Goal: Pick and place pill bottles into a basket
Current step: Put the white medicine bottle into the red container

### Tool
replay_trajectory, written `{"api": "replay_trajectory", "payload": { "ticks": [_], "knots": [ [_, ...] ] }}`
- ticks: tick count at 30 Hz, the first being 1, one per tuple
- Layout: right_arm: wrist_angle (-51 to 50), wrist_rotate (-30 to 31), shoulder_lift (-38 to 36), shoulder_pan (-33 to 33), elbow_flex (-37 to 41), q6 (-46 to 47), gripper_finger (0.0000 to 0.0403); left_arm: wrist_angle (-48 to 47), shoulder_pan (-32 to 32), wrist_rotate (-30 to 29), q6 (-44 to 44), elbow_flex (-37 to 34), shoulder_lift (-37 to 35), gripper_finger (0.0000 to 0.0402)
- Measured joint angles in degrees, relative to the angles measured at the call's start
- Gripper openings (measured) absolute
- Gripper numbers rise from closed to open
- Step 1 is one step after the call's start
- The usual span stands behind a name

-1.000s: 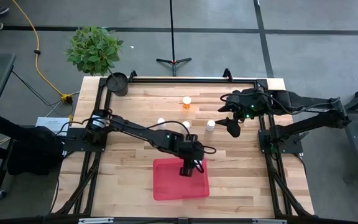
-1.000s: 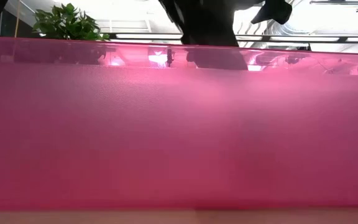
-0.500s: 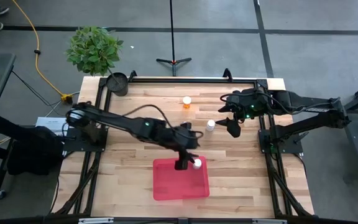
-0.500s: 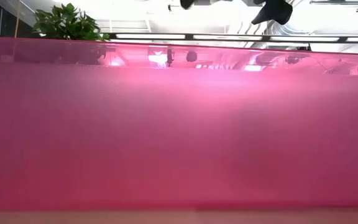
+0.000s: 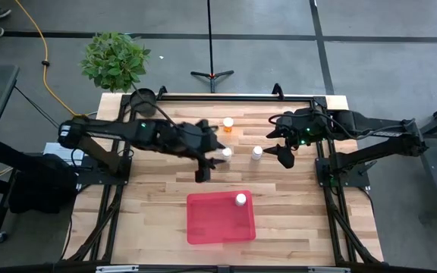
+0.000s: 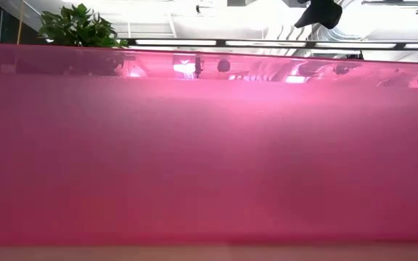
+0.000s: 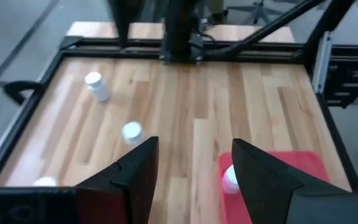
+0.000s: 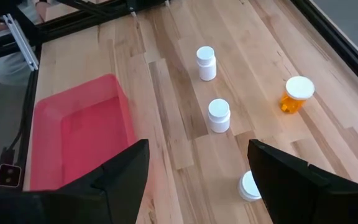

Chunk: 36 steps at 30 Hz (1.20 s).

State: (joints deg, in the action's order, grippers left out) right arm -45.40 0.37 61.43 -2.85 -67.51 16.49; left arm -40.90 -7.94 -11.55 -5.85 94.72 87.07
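Observation:
The red basket (image 5: 203, 224) lies near the table's front middle. One white pill bottle (image 5: 240, 199) stands on its base in the basket's far right corner, also seen in the left wrist view (image 7: 230, 179). On the wood farther back stand three white bottles (image 5: 226, 152) (image 5: 256, 152) and an orange one (image 5: 228, 123). My left gripper (image 5: 201, 176) hangs open above the table, over the white bottles behind the basket, with nothing between its fingers (image 7: 135, 177). My right gripper (image 5: 284, 158) stays open over the right side, above the bottles (image 8: 219, 116).
A small black pot (image 5: 143, 100) stands at the far left corner, with a green plant (image 5: 114, 59) behind it. A black frame (image 5: 226, 97) edges the table. The basket's pink wall (image 6: 209, 159) fills the low view. Bare wood lies left of the basket.
My left gripper has risen from the basket's far right corner and drawn back toward the table's far left. The white bottle it stood over stays upright in the basket. My right arm has kept still.

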Motion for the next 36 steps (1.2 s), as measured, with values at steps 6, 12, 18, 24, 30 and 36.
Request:
{"api": "replay_trajectory", "payload": {
  "ticks": [6, 12, 18, 24, 30, 36],
  "knots": [
    [0.17, -0.29, 0.0, 0.0, 0.0, -0.02, 0.0263, -0.55, 2.74, -0.19, 0.0, 0.03, -4.43, 0.0237],
    [0.17, -0.26, 0.0, 0.0, 0.0, -0.06, 0.0263, -4.86, 5.34, -0.19, 0.01, 0.0, -9.39, 0.0237],
    [0.19, -0.18, 0.0, 0.0, 0.0, -0.22, 0.0263, -5.08, 6.57, -1.75, -0.15, -3.08, -16.48, 0.0237],
    [0.21, 0.31, 0.0, 0.0, 0.0, -0.44, 0.0263, 2.73, 6.44, -3.99, -3.43, -15.22, -26.79, 0.0237],
    [0.31, 0.56, 0.0, -0.13, 0.0, -1.1, 0.0263, 10.85, 6.47, -4.17, -6.78, -27.73, -36.15, 0.0237],
    [0.54, 0.84, 0.0, -0.13, 0.0, -1.55, 0.0263, 15.73, 6.44, -6.25, -9.67, -36.2, -44.89, 0.0237]
  ]
}}
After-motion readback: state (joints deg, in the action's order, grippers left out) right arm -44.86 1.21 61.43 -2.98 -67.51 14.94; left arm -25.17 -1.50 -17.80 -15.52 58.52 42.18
